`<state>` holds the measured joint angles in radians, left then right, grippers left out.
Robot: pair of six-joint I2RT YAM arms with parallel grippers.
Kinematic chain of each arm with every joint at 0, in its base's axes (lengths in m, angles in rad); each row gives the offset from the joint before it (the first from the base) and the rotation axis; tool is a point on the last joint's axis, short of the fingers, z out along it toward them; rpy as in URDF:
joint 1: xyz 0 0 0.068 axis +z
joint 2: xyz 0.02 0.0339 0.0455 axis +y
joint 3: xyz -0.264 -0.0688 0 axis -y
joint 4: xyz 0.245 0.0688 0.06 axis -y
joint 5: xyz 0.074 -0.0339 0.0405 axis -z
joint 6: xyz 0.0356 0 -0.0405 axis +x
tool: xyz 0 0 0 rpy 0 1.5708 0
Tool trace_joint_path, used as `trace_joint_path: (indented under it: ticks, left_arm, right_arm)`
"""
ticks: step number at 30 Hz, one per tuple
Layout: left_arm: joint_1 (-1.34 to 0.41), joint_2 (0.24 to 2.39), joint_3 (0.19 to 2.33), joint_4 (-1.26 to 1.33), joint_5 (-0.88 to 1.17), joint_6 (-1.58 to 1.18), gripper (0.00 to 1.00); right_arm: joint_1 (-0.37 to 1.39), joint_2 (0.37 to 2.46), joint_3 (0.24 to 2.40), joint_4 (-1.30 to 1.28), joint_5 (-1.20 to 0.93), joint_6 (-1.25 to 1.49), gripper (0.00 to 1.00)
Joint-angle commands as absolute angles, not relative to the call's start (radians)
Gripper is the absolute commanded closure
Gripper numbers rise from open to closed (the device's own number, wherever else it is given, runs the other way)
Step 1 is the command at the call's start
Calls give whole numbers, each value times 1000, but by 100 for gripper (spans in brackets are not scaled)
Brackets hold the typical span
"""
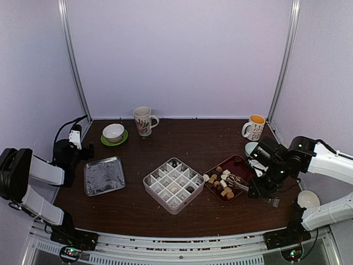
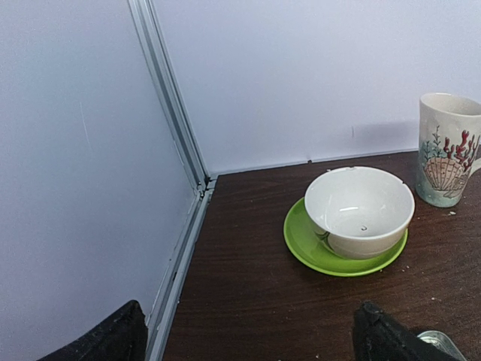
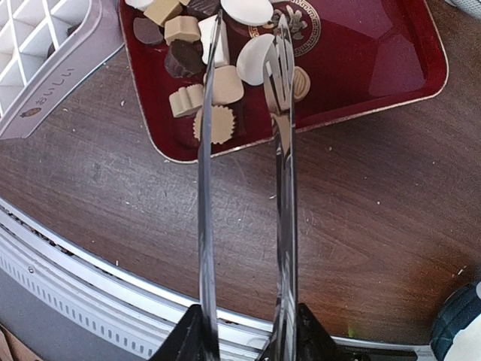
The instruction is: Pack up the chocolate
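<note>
The chocolate (image 3: 207,83) is a heap of small dark, tan and white pieces on a red tray (image 3: 376,60), also seen as the chocolate (image 1: 220,182) in the top view. My right gripper (image 3: 248,338) is shut on long metal tongs (image 3: 284,188). The tong tips stand apart over the heap, with a white piece (image 3: 255,59) between them. The white divided box (image 1: 174,185) sits left of the tray with a few pieces in its cells. My left gripper (image 2: 244,346) is open and empty at the back left, far from the chocolate.
A white bowl (image 2: 359,210) on a green saucer (image 2: 301,241) and a shell-print mug (image 2: 449,147) stand at the back left. A metal tray (image 1: 103,175) lies at the left, and a second mug (image 1: 255,127) stands at the back right.
</note>
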<state>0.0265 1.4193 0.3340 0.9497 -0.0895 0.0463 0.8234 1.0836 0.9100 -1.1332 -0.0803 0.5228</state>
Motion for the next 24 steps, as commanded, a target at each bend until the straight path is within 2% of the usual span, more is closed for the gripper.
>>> trace_joint_path:
  ticks: [1, 19, 24]
  left_arm:
    - [35, 1425, 333, 1006, -89, 43, 2]
    - [34, 1425, 333, 1007, -89, 43, 2]
    - [34, 1425, 333, 1008, -89, 43, 2]
  right_arm:
    - [792, 1072, 904, -1104, -47, 516, 62]
    - [750, 1113, 816, -1023, -105, 504, 62]
    - [744, 1110, 818, -1014, -124, 494, 71]
